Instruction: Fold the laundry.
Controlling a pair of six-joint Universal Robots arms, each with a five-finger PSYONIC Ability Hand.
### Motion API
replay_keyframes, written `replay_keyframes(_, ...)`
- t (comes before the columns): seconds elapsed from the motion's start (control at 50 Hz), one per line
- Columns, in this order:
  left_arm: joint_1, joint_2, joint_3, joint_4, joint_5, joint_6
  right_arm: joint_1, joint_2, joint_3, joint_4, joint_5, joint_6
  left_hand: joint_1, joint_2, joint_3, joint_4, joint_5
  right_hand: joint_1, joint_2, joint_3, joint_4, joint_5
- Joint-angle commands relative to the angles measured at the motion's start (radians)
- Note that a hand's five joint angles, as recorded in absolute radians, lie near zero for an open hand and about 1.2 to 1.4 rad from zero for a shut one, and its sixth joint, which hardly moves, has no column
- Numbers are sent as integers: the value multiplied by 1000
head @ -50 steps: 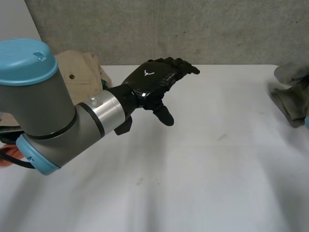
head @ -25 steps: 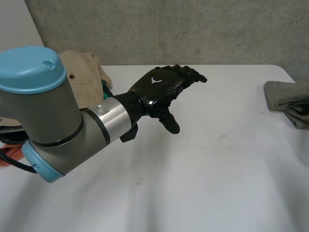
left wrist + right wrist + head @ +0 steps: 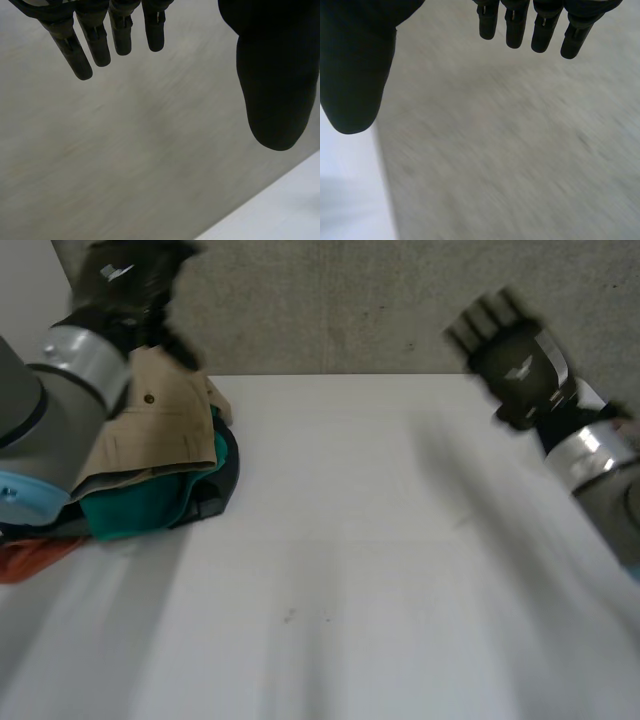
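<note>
**Laundry pile (image 3: 150, 475) lies heaped at the left edge of the table (image 3: 400, 590).**
We see the left hand (image 3: 125, 285) in the air beside the pile and the right hand (image 3: 520, 365) near the far right corner, both with fingers straight and holding nothing. A beige garment (image 3: 150, 430) tops a teal one (image 3: 130, 508).

Both hands are glossy black. The left hand (image 3: 125, 280) bears a small white mark on its back, and so does the right hand (image 3: 515, 355). A polished silver band (image 3: 85, 355) joins the left one to its grey arm (image 3: 25, 430), which is trimmed with a light-blue cap (image 3: 6, 492). The fingers (image 3: 75, 55) are slim and jointed, and the thumb (image 3: 272, 90) is thick with a rounded tip.
</note>
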Motion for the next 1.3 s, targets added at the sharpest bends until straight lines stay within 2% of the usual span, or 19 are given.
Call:
replay_keyframes(0.02, 184, -245, 18, -19, -53, 440, 53, -96, 204, 126, -109, -25, -56, -53, -56, -46, -49, -56, -42, -41, -41, -47)
replay_keyframes(0.12, 266, -385, 51, 59, -32, 474, 58, -93, 209, 245, -93, -25, -56, -53, -56, -46, -49, -56, -42, -41, -41, -47)
replay_keyframes(0.18, 303, -440, 81, 102, 55, 466, 47, -93, 200, 307, -76, -26, -15, -11, -14, -5, -7, -56, -42, -41, -41, -47)
replay_keyframes(0.24, 313, -485, 113, 104, 108, 448, 47, -93, 198, 316, -65, -23, 304, 307, 305, 314, 312, -56, -42, -41, -41, -47)
replay_keyframes(0.3, 310, -489, 122, 108, 114, 370, 39, -99, 201, 318, -47, -20, 1104, 1107, 1104, 1114, 1112, -56, -42, -41, -41, -47)
replay_keyframes(0.32, 309, -486, 122, 107, 114, 350, 36, -100, 203, 319, -42, -19, 1165, 1168, 1165, 1175, 1172, -56, -42, -41, -41, -47)
replay_keyframes(0.4, 271, -410, 110, 102, 106, 221, 10, -126, 211, 327, 2, -14, 1165, 1169, 1166, 1175, 1173, -56, -42, -41, -41, -47)
replay_keyframes(0.56, -44, -137, 110, 73, 24, -138, -8, -222, 159, 382, 179, 105, 1165, 1169, 1166, 1175, 1173, -56, -42, -41, -41, -47)
replay_keyframes(0.64, -195, -196, 162, 71, -47, -189, -10, -240, 131, 417, 242, 216, 1165, 1169, 1166, 1175, 1173, -56, -42, -41, -41, -47)
replay_keyframes(0.72, -366, -407, 261, 64, -145, -199, -13, -239, 113, 448, 259, 300, 1165, 1169, 1166, 1175, 1173, -56, -42, -41, -41, -47)
replay_keyframes(0.78, -427, -524, 292, 68, -136, -234, -13, -236, 102, 471, 260, 334, 1165, 1169, 1166, 1175, 1173, -56, -42, -41, -41, -47)
replay_keyframes(0.8, -433, -541, 295, 68, -130, -248, -14, -229, 99, 486, 260, 345, 1105, 1108, 1105, 1115, 1112, -56, -42, -41, -41, -47)
replay_keyframes(0.82, -443, -557, 295, 68, -122, -265, -14, -226, 97, 494, 260, 346, 755, 759, 756, 765, 763, -56, -42, -41, -41, -47)
replay_keyframes(0.84, -464, -572, 294, 68, -89, -297, -14, -225, 96, 502, 262, 346, -56, -53, -56, -46, -49, -56, -42, -41, -41, -47)
replay_keyframes(0.86, -470, -569, 286, 70, -75, -310, -16, -219, 89, 515, 263, 348, 46, 49, 46, 56, 53, -56, -42, -41, -41, -47)
replay_keyframes(0.96, -466, -467, 230, 71, -40, -310, -66, -219, 70, 546, 274, 348, -56, -53, -56, -46, -49, -56, -42, -41, -41, -47)
replay_keyframes(1.02, -394, -321, 147, 75, -36, -255, -88, -219, 53, 589, 262, 337, -56, -53, -56, -46, -49, -56, -42, -41, -41, -47)
replay_keyframes(1.18, -126, -238, -1, 30, 83, 104, -71, -194, 56, 854, 242, 313, -47, -44, -47, -37, -39, -56, -42, -41, -41, -47)
replay_keyframes(1.3, -23, -376, 4, -50, 206, 327, -5, -84, 102, 816, 254, 236, -44, -41, -44, -34, -36, -56, -42, -41, -41, -47)
